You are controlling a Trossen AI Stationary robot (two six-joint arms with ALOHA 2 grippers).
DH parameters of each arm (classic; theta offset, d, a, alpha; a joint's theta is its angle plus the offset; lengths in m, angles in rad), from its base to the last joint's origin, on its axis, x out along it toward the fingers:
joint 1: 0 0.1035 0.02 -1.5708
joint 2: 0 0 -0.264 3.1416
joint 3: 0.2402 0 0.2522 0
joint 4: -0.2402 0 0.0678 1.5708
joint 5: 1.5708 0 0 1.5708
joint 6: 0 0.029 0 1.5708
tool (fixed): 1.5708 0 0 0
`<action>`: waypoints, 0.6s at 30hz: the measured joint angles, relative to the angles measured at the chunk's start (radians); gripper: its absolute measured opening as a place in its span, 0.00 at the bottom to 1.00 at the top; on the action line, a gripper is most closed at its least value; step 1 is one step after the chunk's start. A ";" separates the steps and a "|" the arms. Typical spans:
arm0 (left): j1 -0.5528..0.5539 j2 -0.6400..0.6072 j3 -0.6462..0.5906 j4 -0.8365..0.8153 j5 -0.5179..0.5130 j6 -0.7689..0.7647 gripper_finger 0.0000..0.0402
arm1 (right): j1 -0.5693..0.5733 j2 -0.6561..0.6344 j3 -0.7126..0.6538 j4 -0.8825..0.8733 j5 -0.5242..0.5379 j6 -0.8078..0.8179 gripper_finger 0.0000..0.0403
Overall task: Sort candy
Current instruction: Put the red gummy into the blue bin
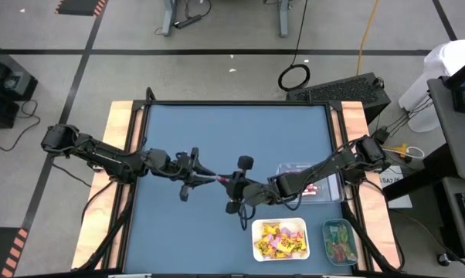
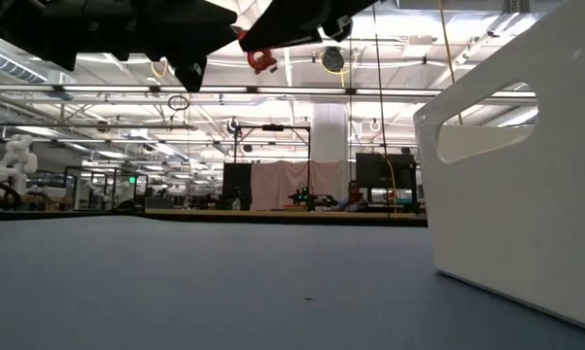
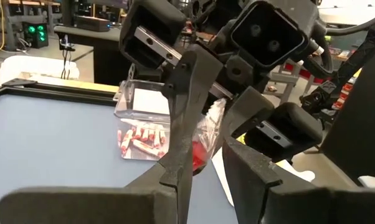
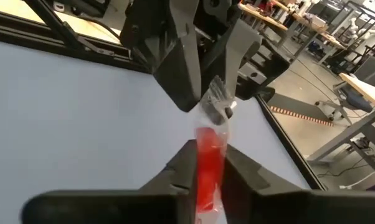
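Observation:
One candy, a red piece in a clear wrapper [image 4: 207, 163], hangs in the air over the table's middle between both grippers [image 1: 222, 180]. My left gripper [image 1: 215, 179] reaches in from the left and is shut on the wrapper's clear end. My right gripper [image 1: 232, 184] reaches in from the right and is shut on the red part. The low view shows the red candy [image 2: 261, 60] high above the table top, under both dark arms. Other candy lies in trays near the table's right near corner. My left gripper [image 3: 215, 118] pinches the wrapper's crinkled clear end [image 4: 215, 102] between its two fingers, coming level from the table's left. The candy is lifted clear of the table. My right gripper [image 4: 207, 152] pinches the red body of the candy [image 4: 207, 140] between its two fingertips, coming from the table's right, opposite the left gripper. The clear end sticks out beyond its fingertips.
A clear tray with pink-red sticks [image 1: 306, 185] stands right of the grippers. A white tray with yellow candy [image 1: 280, 238] and a green-tinted tray [image 1: 338, 241] stand at the near right. The white tray's wall [image 2: 506, 175] fills the low view's right. The blue table top [image 1: 186, 131] lies open to the left and far side.

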 joint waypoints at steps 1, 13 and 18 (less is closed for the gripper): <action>0.000 0.000 0.000 0.000 -0.005 0.000 0.23 | 0.002 0.000 0.000 0.000 0.000 0.000 0.11; 0.000 0.000 0.000 -0.001 -0.034 0.003 0.37 | 0.046 -0.008 0.000 -0.023 0.008 0.000 0.09; 0.000 -0.012 0.000 -0.007 -0.016 0.000 0.42 | 0.102 -0.040 0.001 -0.108 0.003 0.043 0.09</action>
